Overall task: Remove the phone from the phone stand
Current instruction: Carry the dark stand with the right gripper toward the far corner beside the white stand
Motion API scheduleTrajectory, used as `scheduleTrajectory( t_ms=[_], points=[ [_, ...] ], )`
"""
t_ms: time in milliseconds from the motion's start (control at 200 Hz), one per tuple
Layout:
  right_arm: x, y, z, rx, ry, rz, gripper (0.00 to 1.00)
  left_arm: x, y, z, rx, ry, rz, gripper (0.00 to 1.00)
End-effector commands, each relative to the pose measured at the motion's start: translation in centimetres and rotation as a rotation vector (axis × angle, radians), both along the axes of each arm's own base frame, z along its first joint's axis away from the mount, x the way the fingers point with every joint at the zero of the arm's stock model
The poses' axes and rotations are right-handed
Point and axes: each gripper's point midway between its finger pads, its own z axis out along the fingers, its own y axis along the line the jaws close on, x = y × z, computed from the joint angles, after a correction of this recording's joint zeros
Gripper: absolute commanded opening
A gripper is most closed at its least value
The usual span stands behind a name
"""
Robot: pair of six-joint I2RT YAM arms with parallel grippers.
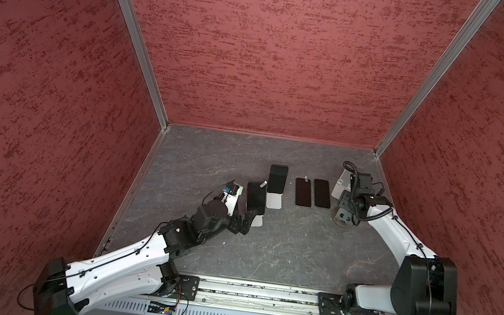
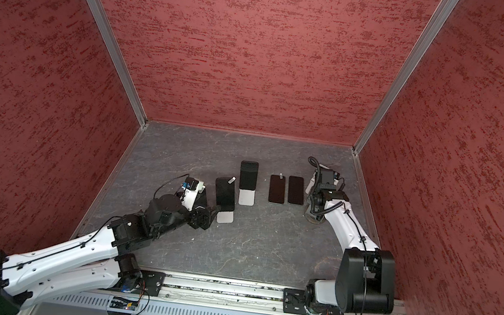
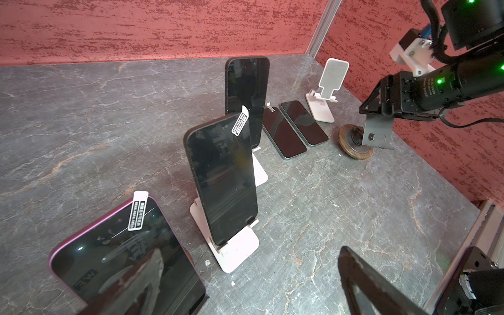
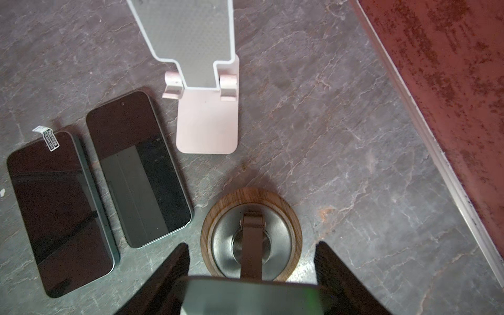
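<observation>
Right wrist view puts it plainly: my right gripper (image 4: 252, 245) has its two dark fingers drawn in narrow against the two sides of the round stand's plate, whose rounded grey-green edge fills the gap between them right under the camera. So I am holding the plate across its width. Straight below the gripper sits the round stand (image 4: 289, 207), wood-rimmed with a metal dish. Its brown arm rises from the dish toward the plate. I cannot see where the two meet, so I cannot tell whether the plate sits on the arm or is clear of it. In the left wrist view the plate (image 3: 377, 131) hangs from my right gripper as a grey slab, its long axis steeply tilted and its lower end just above the base.

I judge that my next move turns on this: the stand is beneath the gripper and the plate's length runs down toward it. The way out is therefore up along that axis, not sideways, or the base may tip or come along.

Beside the gripper a pair of phones (image 4: 139, 169) lies flat on the worktop (image 4: 354, 163), and an empty pink stand (image 4: 207, 122) stands ahead of it. My left gripper (image 1: 240, 225) is spread wide with nothing between its fingers that I can see. It is well apart from this plate, next to an upright phone (image 3: 222, 185). The right arm is the nearer one.
</observation>
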Motion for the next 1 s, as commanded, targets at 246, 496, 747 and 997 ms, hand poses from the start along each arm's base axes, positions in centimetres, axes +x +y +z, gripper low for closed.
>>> scheduleTrajectory(
  t_ms=[246, 496, 747, 997],
  points=[
    [2.3, -2.3, 1.5, 0.042, -0.097, -0.03, 0.56, 0.5, 0.6, 0.5, -0.014, -0.032, 0.046, 0.99],
    [2.7, -3.4, 0.9, 0.055, -0.087, -0.049, 0.57, 0.5, 0.1, 0.9, -0.033, -0.024, 0.041, 0.99],
    [3.1, -3.8, -1.3, 0.078, -0.036, -0.055, 0.59, 1.3, 0.5, 0.7, -0.017, -0.029, 0.102, 0.99],
    [3.3, -4.0, -2.2, 0.087, -0.02, -0.058, 0.67, 1.4, 1.5, 1.0, -0.025, -0.025, 0.143, 0.99]
  ],
)
